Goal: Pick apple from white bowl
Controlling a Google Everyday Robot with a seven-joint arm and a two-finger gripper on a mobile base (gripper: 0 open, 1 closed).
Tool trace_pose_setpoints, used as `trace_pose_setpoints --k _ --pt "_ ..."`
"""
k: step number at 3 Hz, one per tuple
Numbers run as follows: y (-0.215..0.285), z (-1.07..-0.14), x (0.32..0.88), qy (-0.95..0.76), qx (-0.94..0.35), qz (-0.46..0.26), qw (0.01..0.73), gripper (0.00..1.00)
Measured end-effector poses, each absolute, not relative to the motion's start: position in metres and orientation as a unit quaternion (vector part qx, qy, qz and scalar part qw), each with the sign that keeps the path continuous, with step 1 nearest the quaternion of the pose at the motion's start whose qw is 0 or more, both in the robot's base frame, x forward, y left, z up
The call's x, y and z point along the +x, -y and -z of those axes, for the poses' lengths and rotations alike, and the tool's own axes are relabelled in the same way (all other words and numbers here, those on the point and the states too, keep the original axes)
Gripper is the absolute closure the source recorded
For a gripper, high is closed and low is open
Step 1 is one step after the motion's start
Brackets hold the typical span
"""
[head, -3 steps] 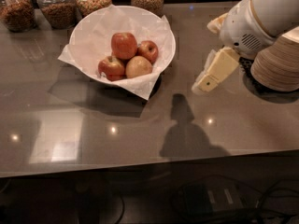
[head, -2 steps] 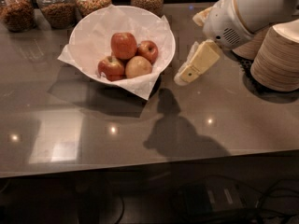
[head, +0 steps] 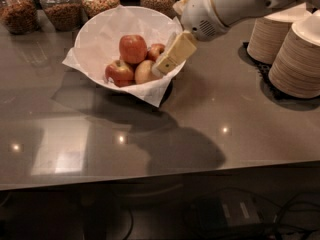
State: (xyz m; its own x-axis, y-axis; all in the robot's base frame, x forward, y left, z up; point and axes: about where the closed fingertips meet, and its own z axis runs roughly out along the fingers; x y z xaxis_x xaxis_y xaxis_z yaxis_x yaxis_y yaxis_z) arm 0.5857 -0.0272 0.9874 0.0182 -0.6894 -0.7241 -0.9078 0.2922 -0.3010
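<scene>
The white bowl [head: 100, 34], lined with crinkled white paper, stands on the grey counter at the back left. It holds several apples: a red one on top [head: 132, 48], a red one at the left [head: 118, 71], a yellowish one at the front [head: 144, 72] and one behind [head: 156, 50]. My gripper [head: 162, 68] reaches in from the upper right on a white arm [head: 225, 6]. It hangs over the bowl's right rim, its tip right next to the yellowish apple. It holds nothing that I can see.
Several glass jars of dry goods [head: 62, 6] line the back edge behind the bowl. Two stacks of tan disposable bowls [head: 297, 59] stand on a black mat at the right. The counter's front edge [head: 160, 176] runs across the lower part of the view.
My gripper and arm have moved left and toward the back, from beside the tan stacks to over the white bowl's right rim. The apples have not moved.
</scene>
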Motion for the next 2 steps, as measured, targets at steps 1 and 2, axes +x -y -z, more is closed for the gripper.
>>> trace_pose_setpoints --k 1,2 --pt "0.004 -0.985 0.603 -0.674 -0.589 -0.136 0.424 0.00" --pt "-0.010 -0.979 0.618 -0.665 -0.594 -0.140 0.431 0.00"
